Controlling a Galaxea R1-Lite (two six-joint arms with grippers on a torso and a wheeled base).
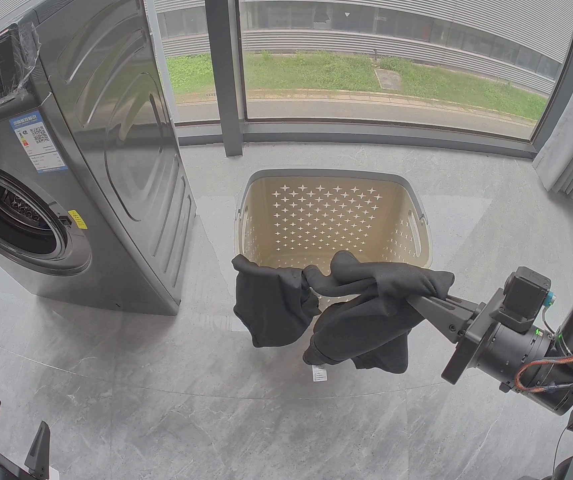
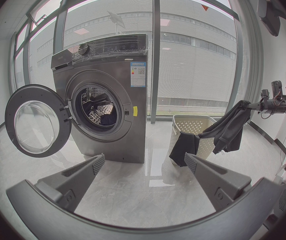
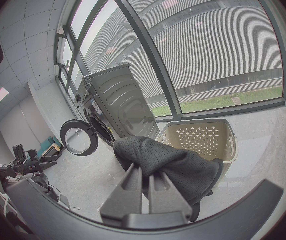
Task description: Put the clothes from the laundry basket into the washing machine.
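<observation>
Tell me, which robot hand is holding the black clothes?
The right gripper: its fingers are shut on the black garment. The left gripper is open, holding nothing.

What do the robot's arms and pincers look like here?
Left pincer and right pincer: dark grey, two tapering wedge fingers each. Right arm: black cylindrical wrist, boxy black module on top, looped orange cable, small teal fitting.

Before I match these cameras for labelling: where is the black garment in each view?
Head view: black garment hangs from right gripper, across laundry basket's near rim.
Left wrist view: garment between basket and right gripper.
Right wrist view: garment in gripper, before basket.
Shared landmark: the basket.
</observation>
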